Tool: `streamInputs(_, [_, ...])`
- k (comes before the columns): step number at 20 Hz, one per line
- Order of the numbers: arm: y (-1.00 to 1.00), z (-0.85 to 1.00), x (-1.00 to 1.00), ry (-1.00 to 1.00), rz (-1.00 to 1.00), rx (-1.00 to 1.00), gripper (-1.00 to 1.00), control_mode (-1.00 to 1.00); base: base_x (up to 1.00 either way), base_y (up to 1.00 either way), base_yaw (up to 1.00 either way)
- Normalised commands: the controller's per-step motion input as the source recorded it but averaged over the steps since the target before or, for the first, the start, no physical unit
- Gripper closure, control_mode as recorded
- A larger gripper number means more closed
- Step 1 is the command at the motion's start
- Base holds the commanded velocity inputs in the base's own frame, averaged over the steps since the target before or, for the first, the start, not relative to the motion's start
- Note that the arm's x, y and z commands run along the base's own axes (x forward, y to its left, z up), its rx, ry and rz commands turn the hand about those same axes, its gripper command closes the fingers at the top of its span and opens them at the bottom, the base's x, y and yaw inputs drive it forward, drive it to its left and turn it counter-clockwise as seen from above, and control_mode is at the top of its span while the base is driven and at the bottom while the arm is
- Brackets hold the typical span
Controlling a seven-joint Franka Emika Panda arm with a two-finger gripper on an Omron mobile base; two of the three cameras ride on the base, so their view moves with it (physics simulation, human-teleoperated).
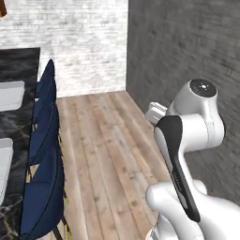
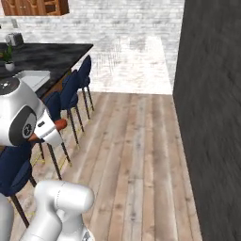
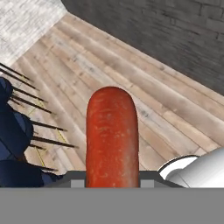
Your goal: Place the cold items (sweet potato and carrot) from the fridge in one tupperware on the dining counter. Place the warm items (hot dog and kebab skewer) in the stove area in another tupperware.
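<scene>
Our arm is folded up high over the wooden floor (image 2: pixel 136 155), its claw (image 3: pixel 112 181) clamped on the hot dog. Beyond, blue stools (image 1: pixel 44 154) line the dark worktop (image 2: pixel 47 55) carrying pale containers (image 1: pixel 10 94); contents unclear.

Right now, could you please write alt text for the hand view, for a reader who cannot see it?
An orange-red hot dog held in the shut pincer juts up the middle of the frame, above a wooden plank floor. Dark blue bar stools stand at left, and a dark grey wall runs along the top right.
</scene>
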Motion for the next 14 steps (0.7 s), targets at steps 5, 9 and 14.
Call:
streamInputs(5, [0.0, 0.0, 0.0, 0.0, 0.0, 0.0, 1.0, 1.0, 0.96, -0.54, 0.41])
streamInputs(9, [0.0, 0.0, 0.0, 0.0, 0.0, 0.0, 1.0, 1.0, 1.0, -0.48, 0.41])
streamInputs(14, [0.0, 0.0, 0.0, 0.0, 0.0, 0.0, 1.0, 1.0, 1.0, -0.37, 0.45])
